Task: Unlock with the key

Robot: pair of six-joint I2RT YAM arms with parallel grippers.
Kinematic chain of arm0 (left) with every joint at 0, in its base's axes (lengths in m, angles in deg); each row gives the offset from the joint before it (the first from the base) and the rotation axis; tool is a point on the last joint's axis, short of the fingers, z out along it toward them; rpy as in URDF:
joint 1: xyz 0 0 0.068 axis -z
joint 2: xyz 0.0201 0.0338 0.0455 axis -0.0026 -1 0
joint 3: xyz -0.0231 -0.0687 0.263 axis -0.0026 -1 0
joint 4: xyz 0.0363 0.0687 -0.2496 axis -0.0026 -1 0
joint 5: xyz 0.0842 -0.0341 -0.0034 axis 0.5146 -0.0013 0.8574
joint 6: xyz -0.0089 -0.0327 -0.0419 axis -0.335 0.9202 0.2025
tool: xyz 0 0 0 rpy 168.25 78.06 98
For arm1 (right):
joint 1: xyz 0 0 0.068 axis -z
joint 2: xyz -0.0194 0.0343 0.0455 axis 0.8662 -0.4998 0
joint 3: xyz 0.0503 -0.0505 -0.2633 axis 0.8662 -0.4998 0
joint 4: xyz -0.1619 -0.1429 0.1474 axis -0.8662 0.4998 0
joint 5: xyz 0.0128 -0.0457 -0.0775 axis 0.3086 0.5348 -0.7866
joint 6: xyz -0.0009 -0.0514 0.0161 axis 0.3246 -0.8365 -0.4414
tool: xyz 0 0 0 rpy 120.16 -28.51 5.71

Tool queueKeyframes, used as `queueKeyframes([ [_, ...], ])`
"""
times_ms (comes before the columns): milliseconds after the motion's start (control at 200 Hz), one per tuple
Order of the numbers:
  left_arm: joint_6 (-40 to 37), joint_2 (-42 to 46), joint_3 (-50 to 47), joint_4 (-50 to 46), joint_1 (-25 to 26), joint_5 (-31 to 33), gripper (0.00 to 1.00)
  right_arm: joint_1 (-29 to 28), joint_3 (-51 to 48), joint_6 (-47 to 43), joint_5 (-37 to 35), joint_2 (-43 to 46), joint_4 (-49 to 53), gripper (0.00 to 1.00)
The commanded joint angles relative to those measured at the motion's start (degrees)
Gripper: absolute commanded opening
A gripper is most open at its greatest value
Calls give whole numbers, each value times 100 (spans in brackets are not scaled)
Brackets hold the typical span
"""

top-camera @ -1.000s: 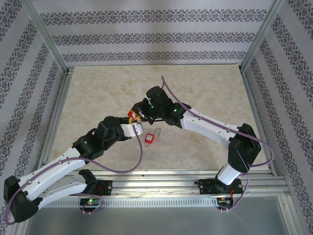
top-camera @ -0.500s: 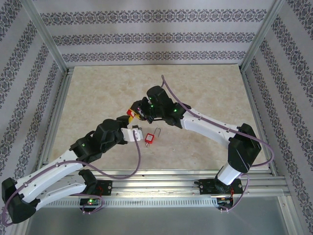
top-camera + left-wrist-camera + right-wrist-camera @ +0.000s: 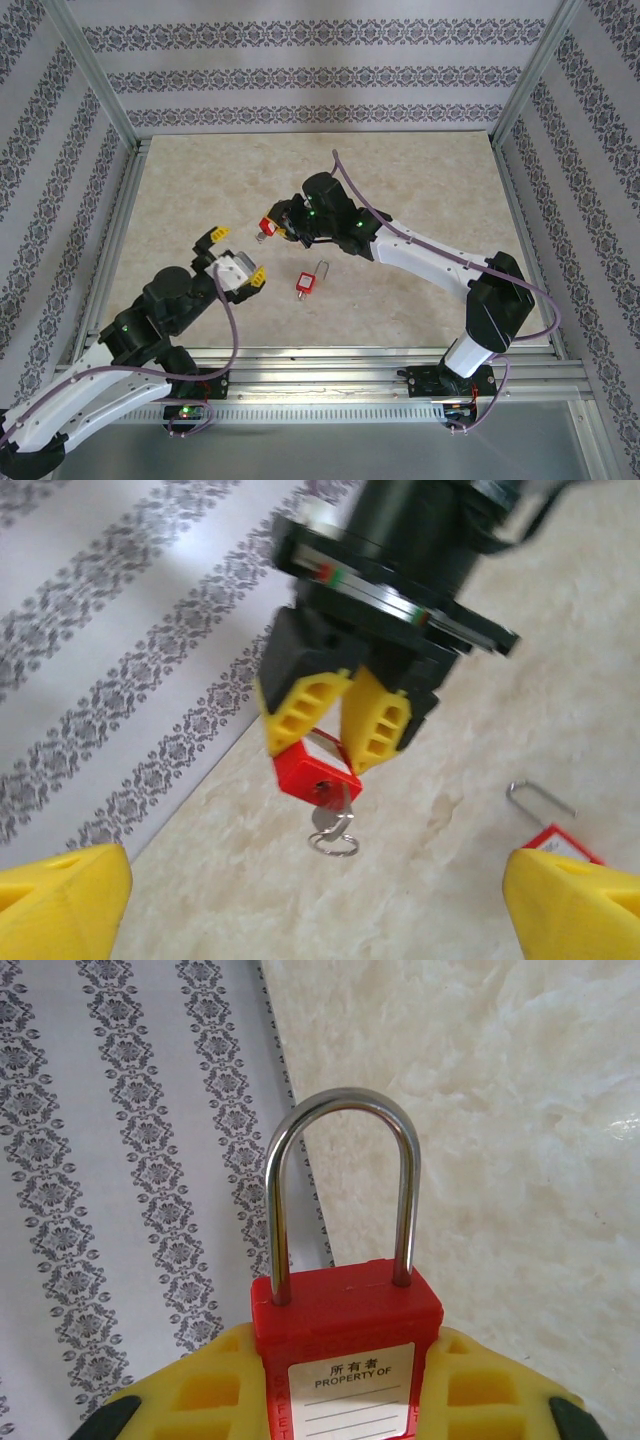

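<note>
My right gripper (image 3: 279, 228) is shut on a red padlock (image 3: 266, 224) and holds it above the table, left of the middle. In the right wrist view its yellow fingers (image 3: 190, 1395) clamp the padlock body (image 3: 345, 1325), and both legs of the steel shackle (image 3: 340, 1150) sit in the body. The key (image 3: 335, 825) hangs from the padlock's (image 3: 312, 772) underside with its ring, and nothing grips it. My left gripper (image 3: 233, 258) stands wide open, apart from the key, on the near-left side; nothing is between its fingertips (image 3: 60, 900).
A second red padlock (image 3: 305, 283) lies flat on the marble tabletop (image 3: 420, 180) just right of my left gripper, and its shackle (image 3: 540, 798) points away. Patterned walls and aluminium frame rails (image 3: 110, 250) enclose the table.
My left gripper opened, let go of the key and drew back toward the near left. The key stayed in the padlock. The right arm kept its place.
</note>
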Motion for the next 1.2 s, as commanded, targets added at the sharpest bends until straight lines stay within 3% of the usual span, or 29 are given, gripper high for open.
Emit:
queueKeyframes([
  [0,2169,-51,152,-397,54,104,100,24,48,-121,-61,-1,-201,0],
  [160,4621,-408,176,-155,54,-201,100,16,108,-139,-70,-29,-185,0],
  [270,5452,-741,46,253,52,-26,97,-2,152,-154,-61,-38,-171,0],
  [380,5679,-961,-52,856,41,-28,95,-20,179,-173,-61,-29,-136,0],
  [685,6099,-1874,214,942,-496,-313,83,-79,171,-183,-70,24,-152,0],
  [939,5810,-1958,138,1485,-693,-85,80,-169,92,-120,-79,6,-231,0],
  [1194,5546,-2355,260,1797,-820,-282,66,-204,109,-69,-27,-9,-279,0],
])
